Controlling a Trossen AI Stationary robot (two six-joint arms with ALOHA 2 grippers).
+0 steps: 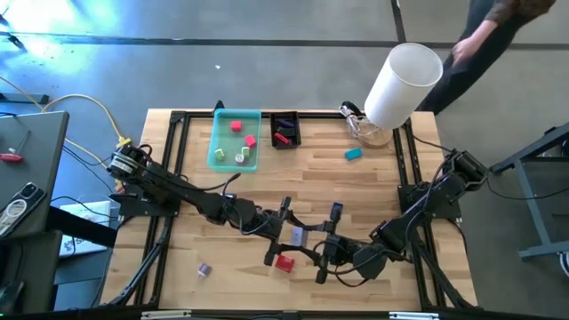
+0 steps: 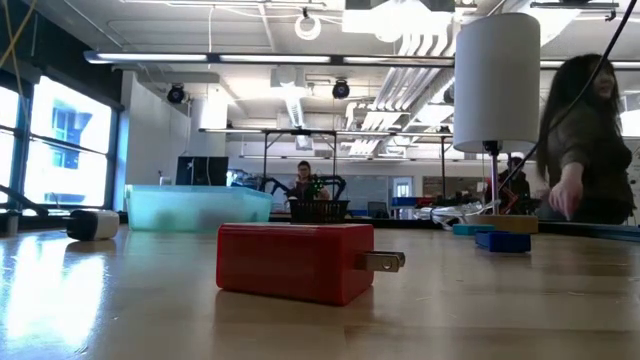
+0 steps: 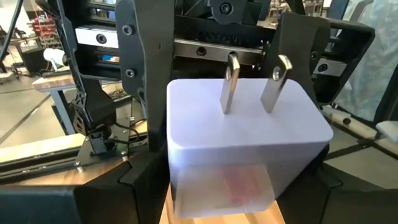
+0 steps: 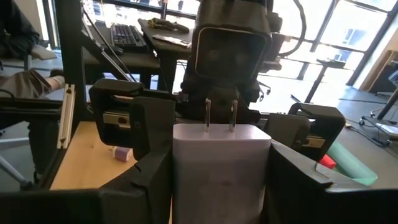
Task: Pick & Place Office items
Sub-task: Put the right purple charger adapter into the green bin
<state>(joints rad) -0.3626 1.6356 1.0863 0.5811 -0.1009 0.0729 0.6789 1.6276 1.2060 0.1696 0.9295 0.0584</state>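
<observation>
A white plug block (image 1: 294,236) with two metal prongs (image 3: 249,84) pointing up hangs above the table's middle, between my two grippers, which face each other. My left gripper (image 1: 283,231) comes from the left and my right gripper (image 1: 320,244) from the right; each is shut on the block (image 4: 221,168). A red plug block (image 1: 284,262) lies on its side on the wood just below, prongs level (image 2: 385,262). Several small pieces lie in the teal tray (image 1: 222,153). My left gripper pinches the white block's two opposite side walls (image 3: 175,177) between its two fingers, coming level from the table's left. The block is lifted clear and upright. My right gripper pinches the side walls (image 4: 181,180) at the block's other end, level from the table's right.
A black basket (image 1: 284,130) holds a red piece beside the tray. A blue piece (image 1: 354,154) and a small purple piece (image 1: 204,269) lie loose. A large white cylinder (image 1: 404,84) stands at the far right, and a person's hand (image 1: 464,46) reaches toward it.
</observation>
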